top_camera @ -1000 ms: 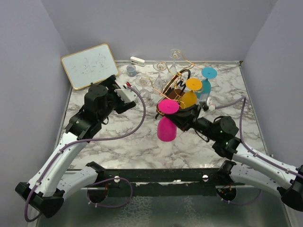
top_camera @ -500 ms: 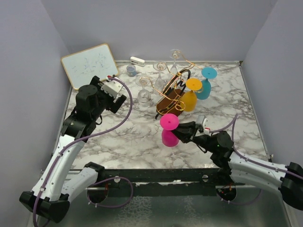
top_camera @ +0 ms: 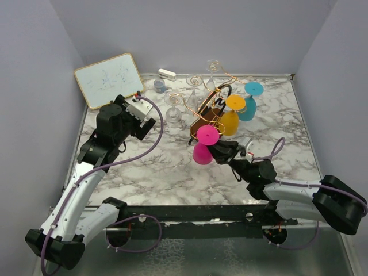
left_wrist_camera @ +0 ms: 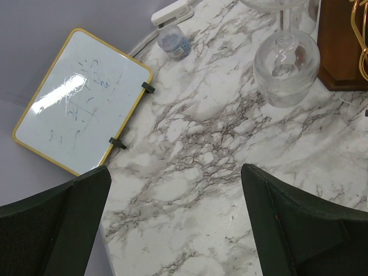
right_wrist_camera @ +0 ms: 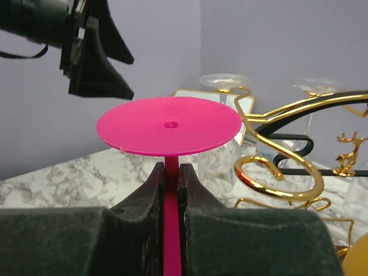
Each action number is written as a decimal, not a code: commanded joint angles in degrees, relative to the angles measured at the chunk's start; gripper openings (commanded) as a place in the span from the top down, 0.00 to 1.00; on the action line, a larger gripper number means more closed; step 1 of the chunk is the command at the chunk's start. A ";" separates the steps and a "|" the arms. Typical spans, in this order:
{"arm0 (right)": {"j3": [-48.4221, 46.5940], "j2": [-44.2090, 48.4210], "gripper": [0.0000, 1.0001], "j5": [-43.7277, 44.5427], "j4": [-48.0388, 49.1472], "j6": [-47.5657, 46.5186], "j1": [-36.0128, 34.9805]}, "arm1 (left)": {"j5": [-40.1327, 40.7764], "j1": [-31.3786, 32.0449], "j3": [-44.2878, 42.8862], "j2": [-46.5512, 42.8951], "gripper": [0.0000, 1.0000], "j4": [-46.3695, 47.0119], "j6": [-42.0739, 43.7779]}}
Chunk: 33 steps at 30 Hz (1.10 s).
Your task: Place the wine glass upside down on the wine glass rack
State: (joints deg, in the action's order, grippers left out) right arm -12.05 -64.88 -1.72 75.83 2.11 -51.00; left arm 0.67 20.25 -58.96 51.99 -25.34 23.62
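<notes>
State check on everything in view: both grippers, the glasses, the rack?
Left gripper: jaws open, empty.
Right gripper: jaws shut on the pink wine glass stem.
Pink wine glass: upside down, not yet on the wine glass rack.
Yellow glass: upside down, hanging on the rack.
Clear glasses: upside down, hanging on the rack.

I can read nothing on any of my feeds. The whiteboard (left_wrist_camera: 80,109) propped at the table's back left corner carries faint blue marker strokes, roughly a grid with scribbles, but I can make out no letter or digit. The small blue-topped jar (left_wrist_camera: 174,41) near it is too blurred to read.
</notes>
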 commanded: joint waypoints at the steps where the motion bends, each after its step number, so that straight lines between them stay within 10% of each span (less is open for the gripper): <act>1: -2.52 -2.08 0.99 6.17 7.08 -2.54 -0.02 | -0.58 -0.08 1.43 -0.22 0.01 1.72 0.88; 33: -0.49 -2.71 0.99 19.77 9.64 -5.30 -0.06 | 7.21 7.40 5.00 -3.18 0.01 4.48 8.10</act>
State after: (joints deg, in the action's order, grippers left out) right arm -13.52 -70.94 14.70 82.87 -1.56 -50.94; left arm 4.01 26.72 -55.09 50.96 -23.42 29.45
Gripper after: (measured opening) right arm 0.067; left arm 0.992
